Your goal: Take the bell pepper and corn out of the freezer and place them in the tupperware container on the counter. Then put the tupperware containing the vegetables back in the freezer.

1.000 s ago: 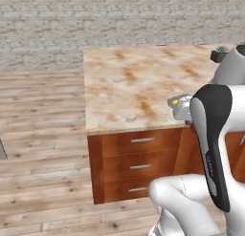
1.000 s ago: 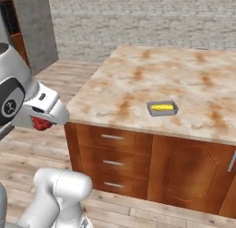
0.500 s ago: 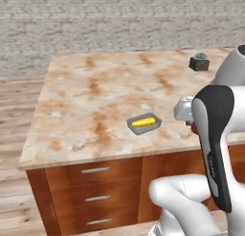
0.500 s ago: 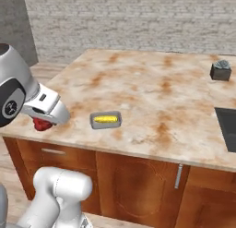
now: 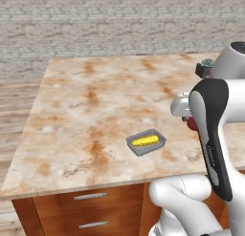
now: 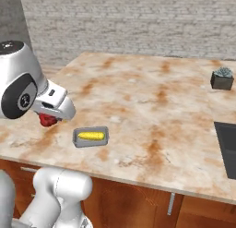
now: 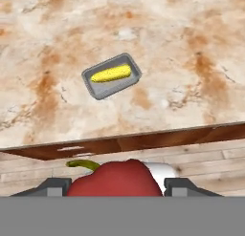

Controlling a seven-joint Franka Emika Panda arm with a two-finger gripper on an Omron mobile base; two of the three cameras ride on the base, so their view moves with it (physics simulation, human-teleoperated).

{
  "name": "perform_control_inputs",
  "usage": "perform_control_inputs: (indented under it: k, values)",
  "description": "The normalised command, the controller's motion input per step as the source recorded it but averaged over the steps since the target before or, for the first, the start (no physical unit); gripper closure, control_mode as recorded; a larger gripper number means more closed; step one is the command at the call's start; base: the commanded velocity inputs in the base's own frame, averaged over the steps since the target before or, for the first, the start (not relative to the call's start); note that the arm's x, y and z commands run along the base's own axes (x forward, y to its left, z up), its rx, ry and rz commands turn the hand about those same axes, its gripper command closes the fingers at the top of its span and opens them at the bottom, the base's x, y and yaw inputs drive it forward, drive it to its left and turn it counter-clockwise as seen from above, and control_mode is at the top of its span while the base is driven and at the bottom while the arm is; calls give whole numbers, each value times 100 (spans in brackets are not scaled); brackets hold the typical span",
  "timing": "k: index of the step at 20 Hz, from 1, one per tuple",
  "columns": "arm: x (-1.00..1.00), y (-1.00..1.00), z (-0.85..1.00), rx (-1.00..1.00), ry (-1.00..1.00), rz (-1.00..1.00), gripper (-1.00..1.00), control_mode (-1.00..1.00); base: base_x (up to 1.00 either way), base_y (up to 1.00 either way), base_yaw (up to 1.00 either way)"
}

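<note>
My gripper (image 7: 115, 186) is shut on the red bell pepper (image 7: 114, 178), whose green stem points left. It hangs just off the counter's (image 5: 95, 96) front edge, over the wooden floor. In the right base view the bell pepper (image 6: 46, 120) peeks out under the hand, left of the tupperware container (image 6: 91, 136). The yellow corn (image 7: 111, 73) lies inside the tupperware container (image 7: 111, 76), ahead of the gripper. In the left base view the container (image 5: 146, 142) with the corn (image 5: 145, 141) sits near the counter's front, left of the bell pepper (image 5: 191, 123). A grey slab that looks like the freezer's side (image 6: 9, 15) is at the far left.
A small dark plant pot (image 6: 221, 79) stands at the far right of the counter. A dark sink (image 6: 228, 144) cuts into the top on the right. Brown drawers with silver handles (image 5: 91, 197) run below the front edge. A brick wall closes the back.
The base has driven along the counter, so the whole picture shifted and the tray now sits near the middle. The pepper stays in the gripper throughout.
</note>
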Motion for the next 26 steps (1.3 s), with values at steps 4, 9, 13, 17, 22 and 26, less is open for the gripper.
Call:
perform_control_inputs:
  k: [4, 9, 13, 17, 22, 26]
  values:
    - [100, 0, -63, 0, -1, 28, 100, -100, 0, 0, 0]
    - [80, 1, -96, -2, -2, 30, 100, -100, 0, 0, 0]
    - [63, 1, -80, 0, 0, 27, 100, -100, 0, 0, 0]
    - [64, 17, -59, 0, 0, 27, 100, -100, 0, 0, 0]
    - [89, 14, -55, 0, 1, 18, 100, -100, 0, 0, 0]
    - [73, 17, -60, 0, 5, 6, 100, -100, 0, 0, 0]
